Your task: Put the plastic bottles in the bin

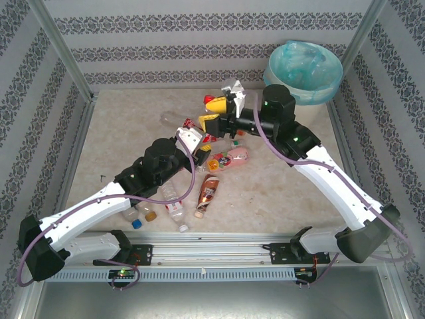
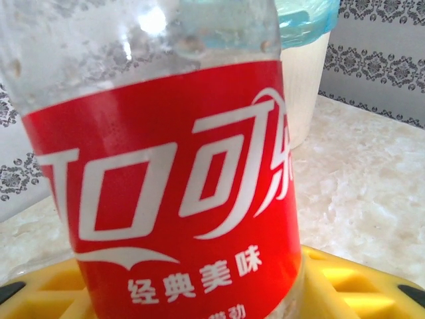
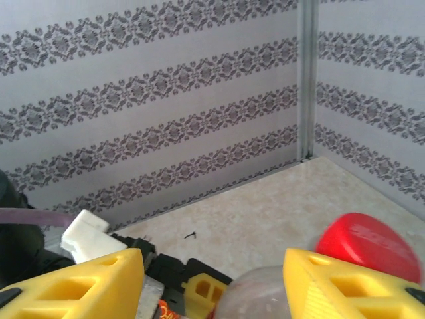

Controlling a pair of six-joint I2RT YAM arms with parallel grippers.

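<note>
**Left arm has a bottle; the bin is far right**

The pale stone-patterned table carries everything. The large round cream-white bin, lined with a blue-green plastic bag, stands in the far right corner, well apart from the bottles.

The left gripper reaches to the middle of the table. Its yellow jaws are clamped on a clear plastic bottle with a red label and white lettering, which stands upright in the left wrist view with the bin beyond it.

The right gripper hovers just far and right of the left one. Its jaws are apart. A clear rounded bottle end sits between them against the right jaw, with a gap on the other side, so nothing looks gripped.

Other bottles lie loose on the table:
- a pink-labelled bottle just right of the left gripper
- a brown-labelled bottle nearer
- clear ones near the left forearm

A red cap shows past the right jaw.

The step in hand looks like handing the held bottle to the right gripper. The right arm lies across the direct path to the bin, so the left should probably hold still until the right jaws have closed on the bottle. The right arm should travel far and right only once the left gripper lets go, and let go squarely over the bin's mouth.
</note>
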